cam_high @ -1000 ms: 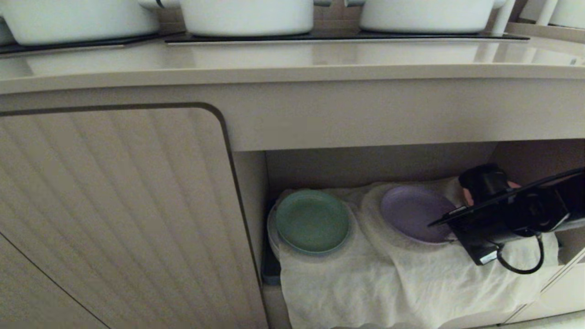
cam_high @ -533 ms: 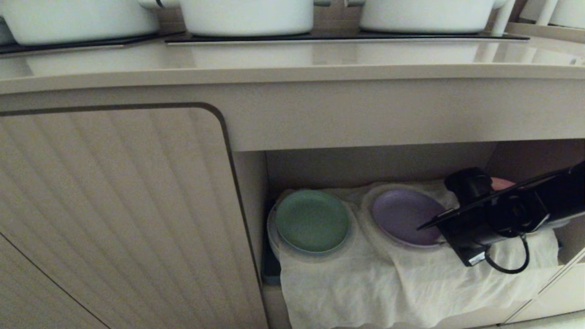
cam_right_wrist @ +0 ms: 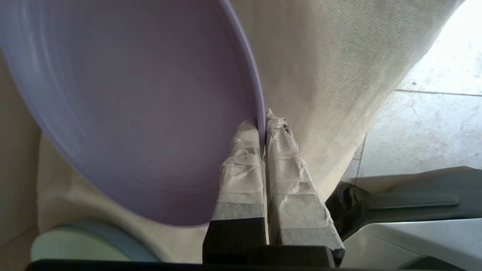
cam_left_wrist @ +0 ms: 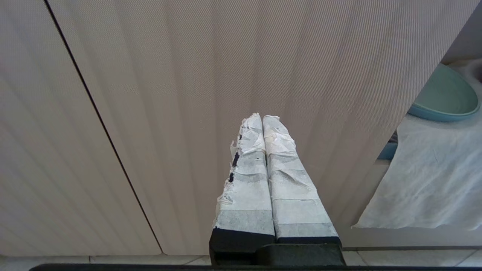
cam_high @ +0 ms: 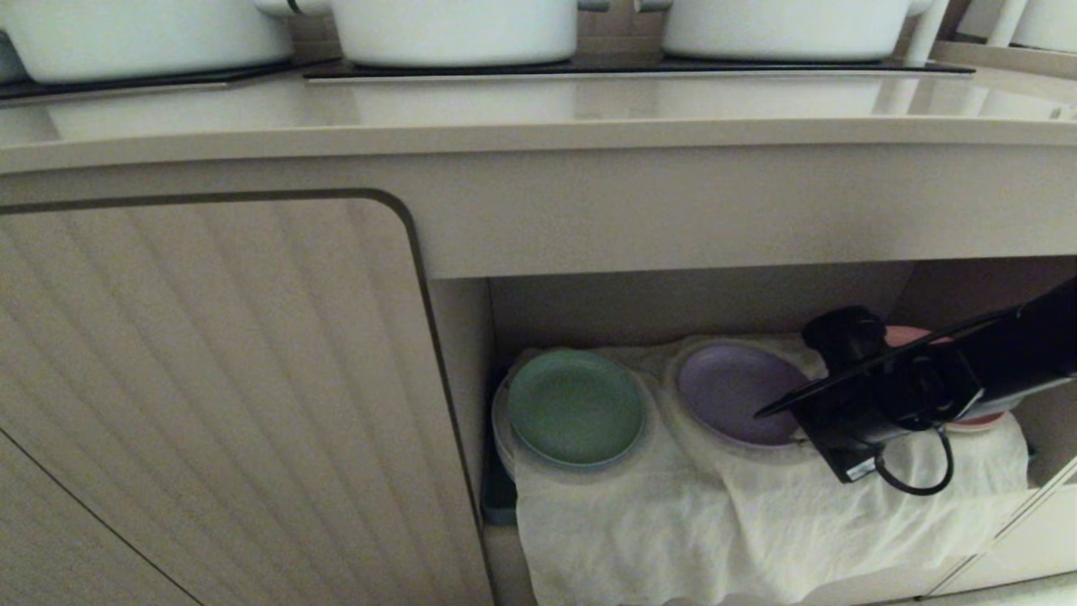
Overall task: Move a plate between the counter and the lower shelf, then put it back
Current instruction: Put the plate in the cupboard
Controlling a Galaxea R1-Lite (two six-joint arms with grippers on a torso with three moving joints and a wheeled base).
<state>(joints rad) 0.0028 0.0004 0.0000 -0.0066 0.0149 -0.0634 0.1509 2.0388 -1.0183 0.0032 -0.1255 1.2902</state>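
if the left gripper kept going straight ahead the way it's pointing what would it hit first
Most likely the ribbed beige cabinet door. The left gripper, its taped fingers shut, points straight at that panel with nothing between them. How far off the door stands cannot be judged.

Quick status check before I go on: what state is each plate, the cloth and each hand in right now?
lilac plate: on the middle hump of the cloth, rim pinched by the right hand.
right hand: shut on the lilac plate's rim, inside the lower shelf.
green plate: resting free on the left hump.
pink plate: mostly hidden behind the right arm.
white cloth: draped over the shelf's front edge.
left hand: shut, empty, facing the cabinet door.
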